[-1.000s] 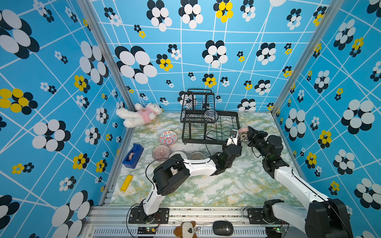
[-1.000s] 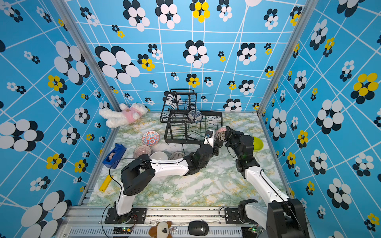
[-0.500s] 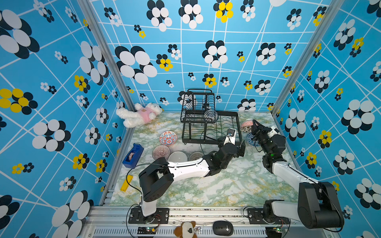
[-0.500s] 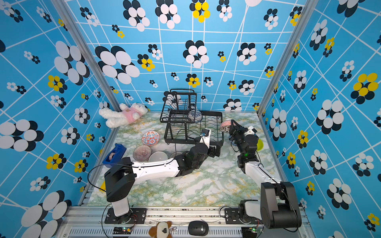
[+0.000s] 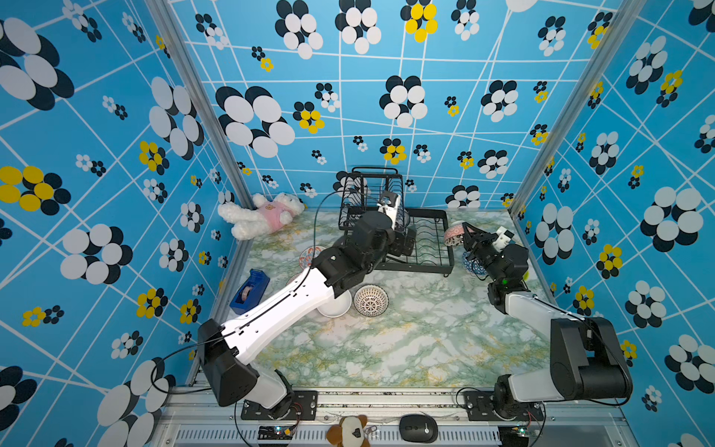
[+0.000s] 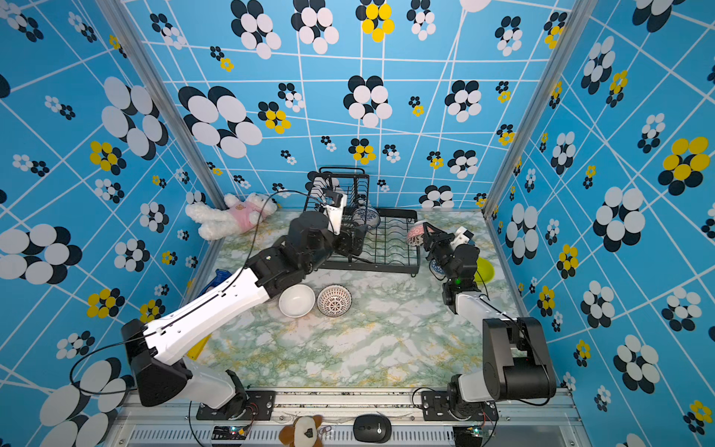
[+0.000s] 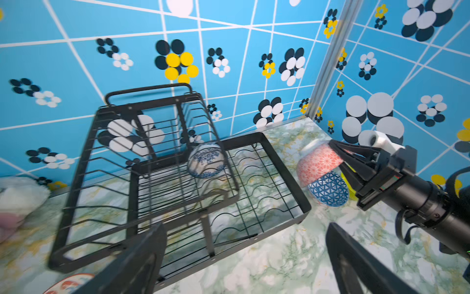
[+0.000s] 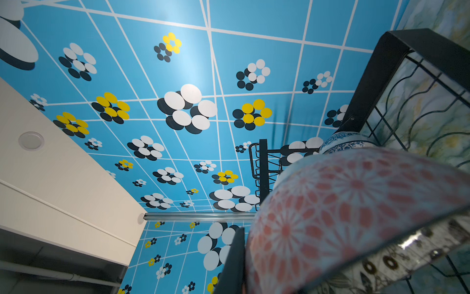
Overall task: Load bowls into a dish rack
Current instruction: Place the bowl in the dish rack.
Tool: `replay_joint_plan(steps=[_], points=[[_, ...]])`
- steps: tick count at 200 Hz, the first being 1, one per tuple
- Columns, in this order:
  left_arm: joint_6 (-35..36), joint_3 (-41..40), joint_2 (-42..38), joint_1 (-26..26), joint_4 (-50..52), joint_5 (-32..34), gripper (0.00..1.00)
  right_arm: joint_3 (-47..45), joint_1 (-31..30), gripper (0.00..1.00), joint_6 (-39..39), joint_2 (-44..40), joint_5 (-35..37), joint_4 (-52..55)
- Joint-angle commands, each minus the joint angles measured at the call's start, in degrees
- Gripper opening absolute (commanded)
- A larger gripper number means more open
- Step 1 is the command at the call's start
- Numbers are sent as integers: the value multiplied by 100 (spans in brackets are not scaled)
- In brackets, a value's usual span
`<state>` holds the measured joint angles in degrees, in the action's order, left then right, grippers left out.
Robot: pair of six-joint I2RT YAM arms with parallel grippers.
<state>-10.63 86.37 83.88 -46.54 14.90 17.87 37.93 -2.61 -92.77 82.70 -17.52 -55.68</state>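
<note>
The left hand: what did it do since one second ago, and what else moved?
The left hand opened wide and drew away from the red-patterned bowl, moving over the dish rack toward its upper basket. The right hand stayed shut on that bowl, shifting slightly back. The white bowl and black-and-white bowl did not move.

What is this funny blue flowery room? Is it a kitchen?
Probably a robot practice booth, not a kitchen: two robot arms bolted to a metal rail, flowery walls boxing in a marbled table, plus a dish rack and bowls.
</note>
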Motion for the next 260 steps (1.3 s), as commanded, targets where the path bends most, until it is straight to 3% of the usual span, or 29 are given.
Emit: replay_joint_plan(steps=[1,52,97,131,175,260], points=[[55,151,-367,775,932,-590,99,360,-46,0,357,-34,-62,-81],[-1165,-507,-801,2745,765,-2192,99,789,-271,0,734,94,-102,504],[-2853,-1185,-173,4108,-142,-3908,99,1004,-743,0,928,579,26,349],[-3788,-1635,504,4381,-1184,-4865,99,1271,-902,0,875,1278,1,86],[-4546,-2027,1293,4465,-1985,-5641,99,1708,-1029,0,1015,2021,-103,45],[-4869,-2094,1759,4435,-2281,-5897,99,2892,-1435,0,941,3222,-158,-14]])
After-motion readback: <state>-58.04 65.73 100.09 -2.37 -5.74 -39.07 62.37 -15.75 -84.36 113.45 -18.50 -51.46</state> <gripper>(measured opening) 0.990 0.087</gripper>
